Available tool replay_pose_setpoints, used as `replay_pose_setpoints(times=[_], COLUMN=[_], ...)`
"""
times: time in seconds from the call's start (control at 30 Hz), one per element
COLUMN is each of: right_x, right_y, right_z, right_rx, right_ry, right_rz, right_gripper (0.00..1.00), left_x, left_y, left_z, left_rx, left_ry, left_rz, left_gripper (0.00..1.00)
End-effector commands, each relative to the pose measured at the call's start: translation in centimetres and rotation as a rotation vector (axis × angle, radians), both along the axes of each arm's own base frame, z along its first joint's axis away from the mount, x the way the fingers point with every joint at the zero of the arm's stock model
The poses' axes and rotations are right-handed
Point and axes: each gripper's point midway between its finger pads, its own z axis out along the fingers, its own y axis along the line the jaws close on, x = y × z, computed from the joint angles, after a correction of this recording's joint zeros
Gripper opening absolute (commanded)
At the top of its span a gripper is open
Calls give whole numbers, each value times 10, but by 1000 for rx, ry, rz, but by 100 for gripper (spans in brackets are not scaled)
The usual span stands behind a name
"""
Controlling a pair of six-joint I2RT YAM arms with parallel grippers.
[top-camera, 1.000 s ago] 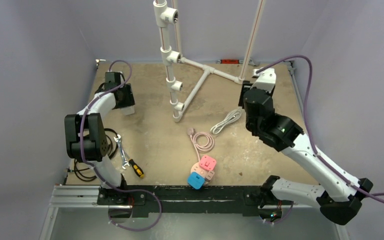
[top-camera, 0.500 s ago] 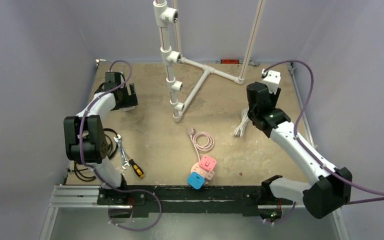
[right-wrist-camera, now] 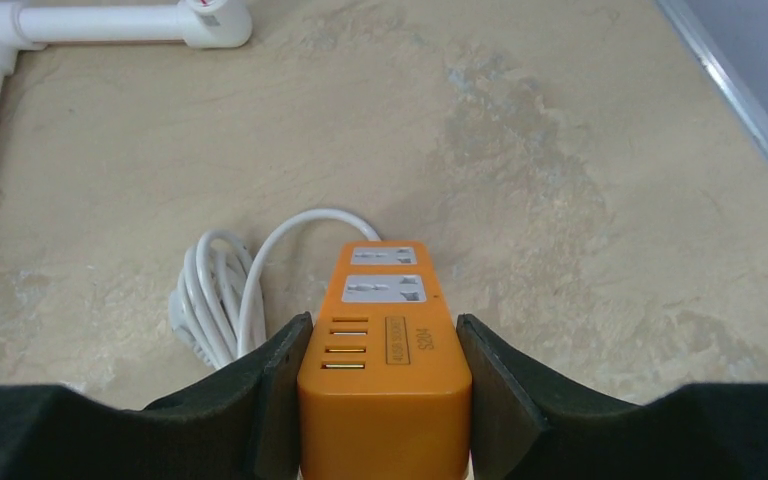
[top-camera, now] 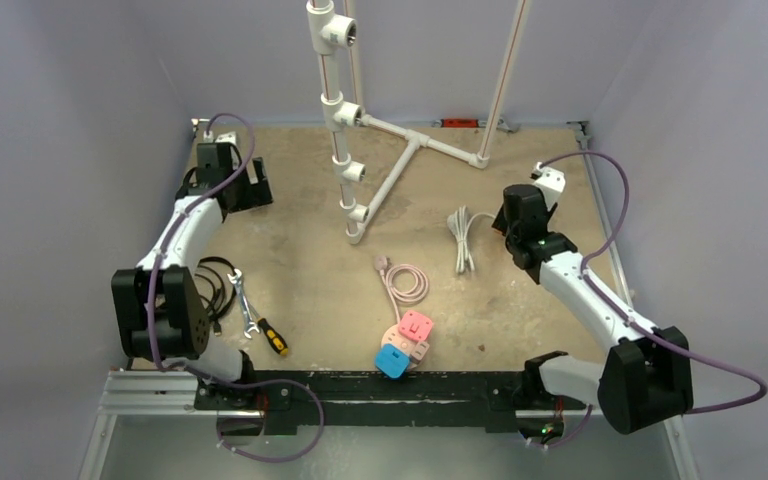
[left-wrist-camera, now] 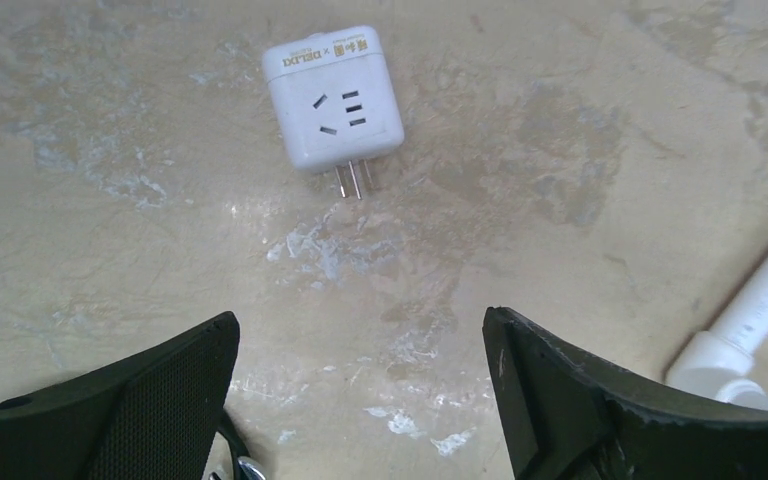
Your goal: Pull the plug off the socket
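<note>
The right gripper (right-wrist-camera: 382,335) squeezes the big orange socket strip (right-wrist-camera: 385,400), and its white cord (right-wrist-camera: 215,300) lies coiled just ahead to the left, so a fast move could snag it. The left gripper (left-wrist-camera: 360,320) is wide open and holds nothing; the small white plug (left-wrist-camera: 332,98) lies loose just ahead of it and could get bumped. The plug says "DELIXI"; the strip's tiny print looks like "S204".

The desk (left-wrist-camera: 580,150) is matt beige, mottled and rough-looking, with chalky scuffs. On it, the white plug (left-wrist-camera: 333,98) is smooth plastic with bare metal prongs (left-wrist-camera: 353,180). The orange socket strip (right-wrist-camera: 385,390) is smooth satin plastic. The left gripper (left-wrist-camera: 360,330) has matt black, finely textured jaws.
</note>
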Motion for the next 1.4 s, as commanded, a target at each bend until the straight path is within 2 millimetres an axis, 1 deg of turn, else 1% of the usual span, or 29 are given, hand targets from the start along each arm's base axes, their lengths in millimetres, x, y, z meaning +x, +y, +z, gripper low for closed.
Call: replay_pose_setpoints(times=[0.0,0.07,0.17,0.23,0.27,0.3,0.4,0.53,0.57,0.6,0.63,0.7,0.77,0.8,0.83,0.87,0.9,0.97,1.03,1.13,1.17,1.23,1.3,1.37], right_x=[6,3,0,-4,-5,-7,-11,-16,-16,-18,-20,-27,-38,-43,-47,-50,-54,-59,-66,-81,-90,-102,-109,-113], right_y=[29,40,56,58,56,54,49,44,44,46,51,64,78,85,90,95,100,112,128,162,177,196,206,205], right_z=[-21,-30,-39,-45,-46,-48,-44,-27,-19,-14,-6,4,10,10,10,6,1,-9,-14,-21,-24,-34,-44,-56], right_rx=[169,220,292,301,293,281,255,224,211,216,226,258,298,320,334,347,359,390,430,447,449,468,487,486], right_ry=[-7,2,9,24,33,44,41,14,-1,-9,-26,-46,-53,-48,-44,-30,-12,19,35,66,86,120,140,165], right_rz=[64,102,159,167,165,163,165,176,193,215,253,337,422,462,492,517,536,580,636,730,773,819,834,810], right_gripper=[43,57,65,71,76,78,86,93,94,95,96,97,98,98,98,98,96,93,90,90,89,89,89,88], left_x=[-1,-6,-15,-20,-23,-26,-33,-38,-40,-42,-45,-53,-66,-74,-83,-92,-99,-111,-125,-144,-151,-167,-182,-198], left_y=[-11,-18,-24,-29,-32,-34,-42,-52,-53,-63,-70,-85,-103,-113,-119,-125,-129,-134,-147,-176,-185,-210,-231,-250], left_z=[45,55,68,71,71,71,68,67,66,64,61,54,44,39,34,28,26,25,27,32,30,22,12,6], left_rx=[-48,-71,-87,-104,-114,-124,-144,-151,-151,-151,-149,-150,-163,-169,-176,-184,-186,-212,-268,-299,-302,-302,-303,-311], left_ry=[-162,-204,-250,-265,-267,-264,-261,-263,-260,-251,-239,-220,-191,-176,-161,-149,-142,-140,-158,-189,-182,-148,-129,-135], left_rz=[-15,-37,-52,-66,-75,-81,-107,-135,-138,-167,-184,-230,-288,-319,-340,-368,-382,-388,-409,-461,-469,-515,-552,-584], left_gripper=[91,91,91,91,91,91,91,90,89,89,89,88,88,88,88,88,88,88,87,85,85,85,84,84])
